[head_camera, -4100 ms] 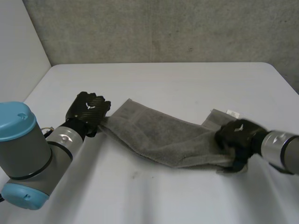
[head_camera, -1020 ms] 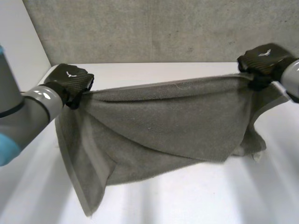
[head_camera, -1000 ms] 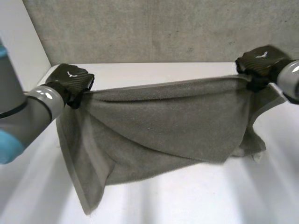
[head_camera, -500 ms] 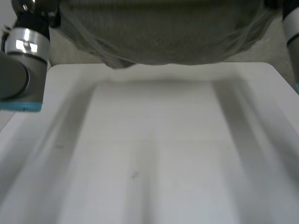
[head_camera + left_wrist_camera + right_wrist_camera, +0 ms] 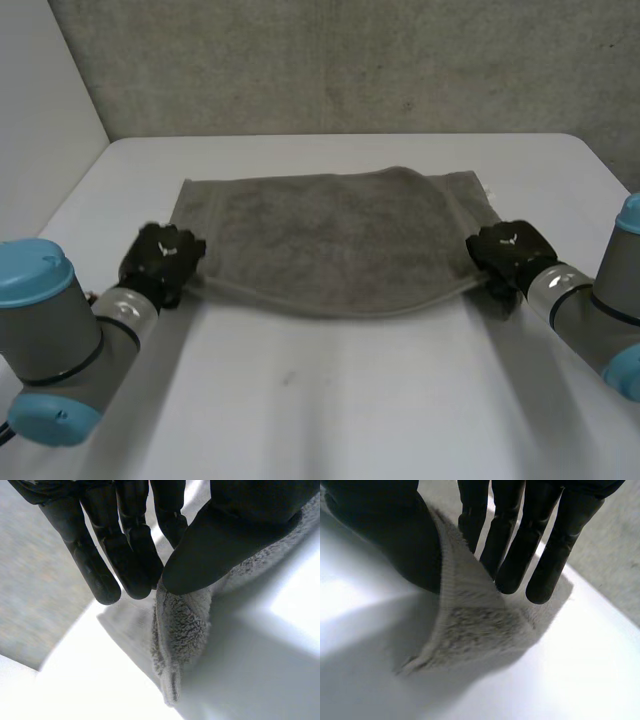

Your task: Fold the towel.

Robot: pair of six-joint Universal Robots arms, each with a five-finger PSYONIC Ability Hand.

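The fingers (image 5: 127,555) of the left hand (image 5: 235,540) are closing against the thumb and pinching the near left corner of the towel (image 5: 330,235). A short tuft of the terry edge is hanging below the pinch. The right hand (image 5: 385,535) is gripping the near right corner in the same way. Its thumb is sitting on one face of the cloth and its fingers (image 5: 512,550) are bearing on the other, so the corner is standing up off the table (image 5: 330,400) like a small tent.

Between the two hands the towel is lying spread and nearly flat on the middle of the table, with its long side running from hand to hand. The near edge is bowing slightly toward the robot between the pinches.

The towel is looking soft, thick and light. It is likely to sag wherever it is hanging unsupported, while the pile should be resisting slip inside a pinch. The corners are the sound places to hold for a fold, since a mid-edge grip would be leaving them drooping.

The table is presenting a white, smooth top, so dragged cloth may be sliding rather than staying put. Bare surface is showing around the towel on every side. A rough grey wall (image 5: 350,60) is standing behind the table, and a plain white panel (image 5: 40,90) is closing off its left side.
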